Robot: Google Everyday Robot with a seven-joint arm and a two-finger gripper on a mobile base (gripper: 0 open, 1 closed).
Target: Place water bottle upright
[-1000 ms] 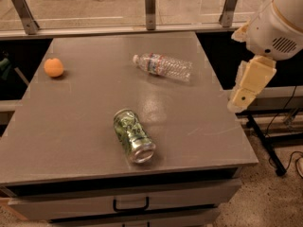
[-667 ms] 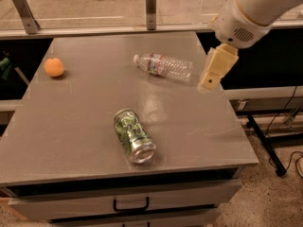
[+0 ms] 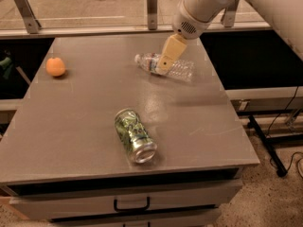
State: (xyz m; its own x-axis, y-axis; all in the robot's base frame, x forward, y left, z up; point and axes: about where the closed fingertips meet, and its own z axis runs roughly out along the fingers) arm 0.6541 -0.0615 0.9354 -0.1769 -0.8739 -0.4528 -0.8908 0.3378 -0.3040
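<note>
Now the small clear ribbed plastic water bottle (image 3: pixel 182 70) lies on its side at the far part of the grey bench (image 3: pixel 85 103), with its narrow end to the left. The tan gripper (image 3: pixel 163 68) of the white arm is in front of the bottle's middle; whether it is spread or closed, I cannot tell. Nearer to the front edge a green drink can (image 3: pixel 135 135) lies on its side, and a small orange ball (image 3: pixel 56 66) rests well apart at the left.

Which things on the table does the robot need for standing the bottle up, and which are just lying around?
For the job:
- water bottle, lying on its side at the far side of the table
- gripper, right over the bottle's middle

Just lying about:
- green can, on its side near the front
- round orange thing, far left
</note>
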